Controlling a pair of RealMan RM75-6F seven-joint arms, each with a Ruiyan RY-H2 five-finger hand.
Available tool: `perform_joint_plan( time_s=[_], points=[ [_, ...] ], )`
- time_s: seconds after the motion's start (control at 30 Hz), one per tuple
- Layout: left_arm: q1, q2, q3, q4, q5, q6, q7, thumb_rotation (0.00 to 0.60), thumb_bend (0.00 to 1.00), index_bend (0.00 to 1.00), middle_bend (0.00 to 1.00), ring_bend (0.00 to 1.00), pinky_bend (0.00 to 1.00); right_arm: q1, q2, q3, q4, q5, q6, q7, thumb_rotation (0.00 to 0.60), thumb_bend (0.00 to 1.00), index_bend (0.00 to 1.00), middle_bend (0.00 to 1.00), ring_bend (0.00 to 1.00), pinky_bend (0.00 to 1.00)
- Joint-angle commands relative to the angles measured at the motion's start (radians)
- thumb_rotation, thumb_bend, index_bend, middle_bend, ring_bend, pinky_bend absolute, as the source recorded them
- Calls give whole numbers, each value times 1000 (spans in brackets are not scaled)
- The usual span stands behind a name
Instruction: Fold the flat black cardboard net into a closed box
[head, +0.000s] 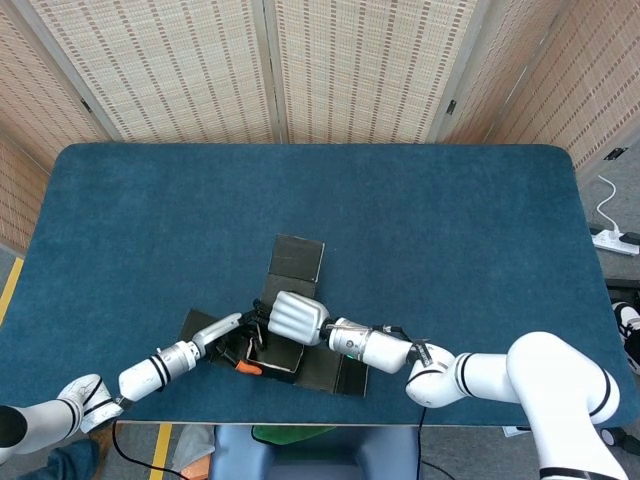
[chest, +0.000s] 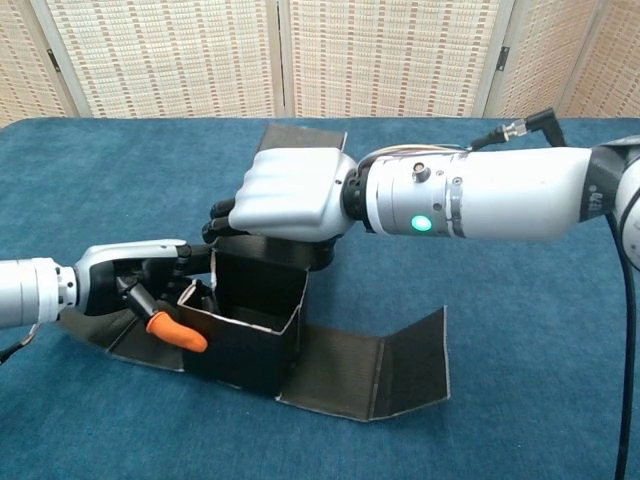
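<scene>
Sat near the front edge of the blue desk (head: 420, 230), left of centre: the black cardboard net (chest: 250, 320), partly folded, its middle walls raised into an open-topped box. Lay flat on the desk to the right of that box: a double panel (chest: 385, 357), its outer end tilted upward. Stretched away on the far side, flat: another flap (head: 297, 258). Spread on the left under the left hand: a further flap (chest: 110, 335).

Reached in from the left, low over the desk: the left hand (chest: 135, 285), fingers (chest: 198, 298) curled against the box's left wall, touching it; orange-tipped thumb (chest: 175, 333) set on the outer face of the near-left corner. Appeared to pinch that wall between thumb and fingers, though the grip itself stayed partly hidden.

Came over the top from the right: the right hand (chest: 290, 193), knuckles up, palm down over the box's far wall, dark fingertips (chest: 222, 213) curled down past the far-left edge. Could not tell whether those fingers actually clamped the cardboard or merely pressed on it.

Stood behind the desk: woven folding screens (head: 300, 65).
</scene>
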Motion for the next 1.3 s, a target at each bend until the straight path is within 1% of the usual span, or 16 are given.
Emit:
perform_joint_plan(
  time_s=[0.03, 0.07, 0.1, 0.2, 0.33, 0.5, 0.73, 0.8, 0.87, 0.93, 1.07, 1.1, 1.17, 1.3],
  points=[
    [4, -18, 4, 21, -6, 17, -4, 600, 162, 214, 145, 443, 556, -4, -1, 3, -4, -13, 3, 15, 600, 314, 25, 44, 728, 1000],
    [7, -24, 6, 27, -8, 20, 3, 600, 162, 218, 149, 445, 557, -6, 3, 4, -12, -15, 1, 24, 600, 315, 0, 12, 712, 1000],
    [9, -27, 10, 30, -9, 26, 7, 600, 162, 218, 150, 445, 557, -7, 16, 4, -27, -13, -8, 21, 600, 315, 0, 2, 700, 1000],
    [12, -27, 15, 31, -15, 37, 5, 600, 162, 224, 157, 445, 557, -13, 42, 9, -61, 6, -26, 7, 600, 314, 0, 0, 664, 1000],
    [12, -26, 24, 29, -19, 44, 10, 600, 162, 264, 197, 445, 557, -30, 77, 16, -107, 31, -26, -19, 600, 313, 0, 0, 632, 1000],
    [12, -22, 27, 18, -33, 43, 16, 600, 159, 275, 208, 445, 556, -58, 126, 18, -171, 39, -1, -46, 600, 312, 0, 0, 620, 1000],
    [2, -22, 27, 1, -46, 33, 25, 600, 162, 318, 242, 445, 553, -91, 134, 13, -168, 8, 33, -15, 600, 312, 0, 0, 612, 1000],
    [2, -19, 25, -7, -52, 32, 21, 600, 164, 322, 246, 447, 554, -109, 142, 15, -179, 1, 55, 19, 600, 313, 0, 0, 611, 1000],
    [4, -13, 22, -12, -60, 34, 26, 600, 164, 323, 248, 448, 554, -130, 157, 15, -196, -11, 86, 49, 600, 313, 0, 0, 611, 1000],
    [9, -2, 15, -22, -76, 34, 26, 600, 163, 325, 249, 450, 554, -163, 183, 17, -235, -30, 141, 106, 600, 313, 0, 0, 611, 1000],
    [19, 33, -2, -53, -110, 38, -5, 600, 163, 337, 278, 453, 561, -245, 247, 18, -315, -82, 281, 265, 600, 313, 0, 0, 611, 1000],
    [21, 48, -4, -62, -116, 41, -22, 600, 163, 339, 287, 453, 562, -274, 263, 17, -331, -98, 329, 316, 600, 313, 0, 0, 611, 1000],
    [23, 70, -7, -73, -123, 44, -55, 600, 164, 340, 295, 453, 562, -316, 286, 10, -345, -121, 392, 382, 600, 313, 0, 0, 611, 1000],
    [33, 120, -17, -90, -136, 68, -157, 600, 164, 339, 305, 453, 563, -417, 318, -3, -337, -165, 544, 492, 600, 313, 0, 0, 613, 1000]
  ],
)
